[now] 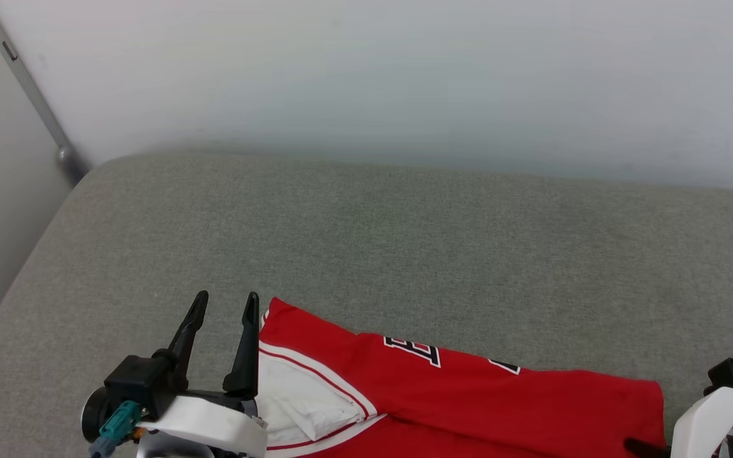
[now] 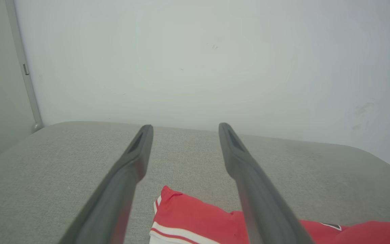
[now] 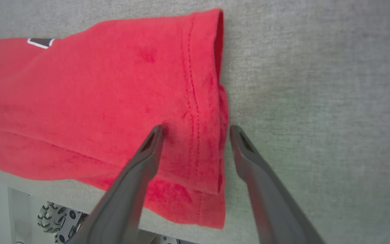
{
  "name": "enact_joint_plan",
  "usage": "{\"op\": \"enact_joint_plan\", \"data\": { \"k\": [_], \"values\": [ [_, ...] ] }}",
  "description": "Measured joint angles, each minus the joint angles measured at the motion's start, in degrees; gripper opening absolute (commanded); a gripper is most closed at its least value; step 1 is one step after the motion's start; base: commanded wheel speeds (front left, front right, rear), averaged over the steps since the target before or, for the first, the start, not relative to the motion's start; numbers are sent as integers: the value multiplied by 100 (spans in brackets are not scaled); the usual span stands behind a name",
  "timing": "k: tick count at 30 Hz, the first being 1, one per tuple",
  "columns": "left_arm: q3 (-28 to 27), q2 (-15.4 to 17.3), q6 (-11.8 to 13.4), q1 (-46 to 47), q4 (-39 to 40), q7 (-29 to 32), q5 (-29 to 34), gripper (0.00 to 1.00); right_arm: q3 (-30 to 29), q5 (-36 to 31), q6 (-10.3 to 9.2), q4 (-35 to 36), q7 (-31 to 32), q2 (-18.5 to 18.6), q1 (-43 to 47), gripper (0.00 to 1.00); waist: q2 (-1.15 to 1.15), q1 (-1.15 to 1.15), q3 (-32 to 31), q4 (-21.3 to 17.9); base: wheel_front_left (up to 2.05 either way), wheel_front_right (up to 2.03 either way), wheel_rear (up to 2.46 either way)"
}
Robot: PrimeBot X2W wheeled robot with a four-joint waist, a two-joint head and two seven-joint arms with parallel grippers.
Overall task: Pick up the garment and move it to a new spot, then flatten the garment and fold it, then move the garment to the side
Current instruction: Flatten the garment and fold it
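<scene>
Though mostly red, garment [image 1: 468, 394] has white sleeve [image 1: 290, 397].

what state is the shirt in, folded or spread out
Folded lengthwise. The garment lies as a narrow band on the grey cushion, its white sleeve folded inward, and the hem shows doubled layers.

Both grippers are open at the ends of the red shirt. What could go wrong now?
The right gripper straddles the hem of the garment; closing may pinch only the top layer, so the fold could open.
The garment lies close to the front edge of the cushion; a pull toward the robot might drag it off.
</scene>
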State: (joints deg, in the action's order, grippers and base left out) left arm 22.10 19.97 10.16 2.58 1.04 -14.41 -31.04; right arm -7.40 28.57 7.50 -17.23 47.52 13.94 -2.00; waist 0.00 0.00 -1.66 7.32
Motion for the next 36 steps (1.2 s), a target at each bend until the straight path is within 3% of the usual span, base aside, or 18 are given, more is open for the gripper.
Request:
{"op": "enact_joint_plan", "data": {
  "k": [7,9,10,24,30,36],
  "values": [
    [114,-1,12,134,168,-16,167,100,-7,157,0,-573,49,-68,-238,100,0,0,267,162,0,0,0],
    [134,4,20,136,164,-12,187,100,105,249,-2,-654,43,-26,-274,24,0,0,285,178,0,0,0],
    [137,8,38,136,158,-7,200,100,158,287,-4,-679,19,-4,-280,0,0,0,272,174,0,0,0],
    [193,166,254,-149,116,223,232,100,799,535,0,-450,-338,235,-362,0,0,0,-127,-171,0,0,0],
    [200,177,350,-237,131,266,232,100,397,516,0,-448,-230,459,-402,0,0,0,-236,-348,0,0,0],
    [222,175,398,-297,135,267,230,100,-525,348,0,-594,-65,701,-442,0,0,0,-315,-477,0,0,0]
  ]
}}
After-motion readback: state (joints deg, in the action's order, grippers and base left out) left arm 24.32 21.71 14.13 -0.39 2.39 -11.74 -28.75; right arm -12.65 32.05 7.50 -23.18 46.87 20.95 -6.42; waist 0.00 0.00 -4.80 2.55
